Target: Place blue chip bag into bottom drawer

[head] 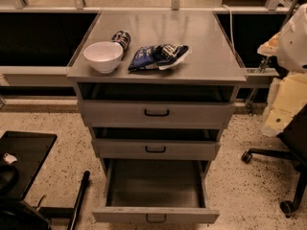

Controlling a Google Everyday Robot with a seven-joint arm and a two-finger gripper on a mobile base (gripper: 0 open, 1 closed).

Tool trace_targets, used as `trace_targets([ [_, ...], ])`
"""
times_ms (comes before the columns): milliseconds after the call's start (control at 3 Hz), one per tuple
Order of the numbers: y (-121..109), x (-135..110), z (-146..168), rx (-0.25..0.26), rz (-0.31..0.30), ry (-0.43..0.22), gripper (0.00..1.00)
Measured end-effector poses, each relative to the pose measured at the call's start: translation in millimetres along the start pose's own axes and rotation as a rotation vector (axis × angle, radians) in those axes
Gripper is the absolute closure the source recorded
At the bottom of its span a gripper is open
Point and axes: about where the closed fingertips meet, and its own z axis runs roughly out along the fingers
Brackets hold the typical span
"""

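Observation:
The blue chip bag [157,56] lies crinkled on the grey cabinet top [201,42], just right of the white bowl [103,56]. The bottom drawer [156,186] is pulled out wide and its inside is bare; its front with the small dark handle [156,218] is at the lower edge of the view. My arm hangs at the right edge of the view, and my gripper [280,115] is there, to the right of the cabinet, above the level of its top and well away from the bag.
A small dark patterned can [122,38] lies behind the bowl. The top drawer [156,112] and middle drawer [155,149] stand slightly pulled out. An office chair base [283,159] stands at the right, and a black platform [24,162] at the lower left.

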Motion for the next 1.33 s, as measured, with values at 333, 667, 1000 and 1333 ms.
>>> trace_targets([
  [333,0.0,0.0,0.0,0.000,0.000,0.000,0.00],
  [667,-2.2,-0.7,0.7,-0.008,0.002,-0.032,0.00],
  [1000,-20.3,-14.5,24.4,-0.072,-0.035,-0.155,0.00],
  [1333,-45.9,-54.4,74.3,-0.179,-0.107,-0.286,0.00],
])
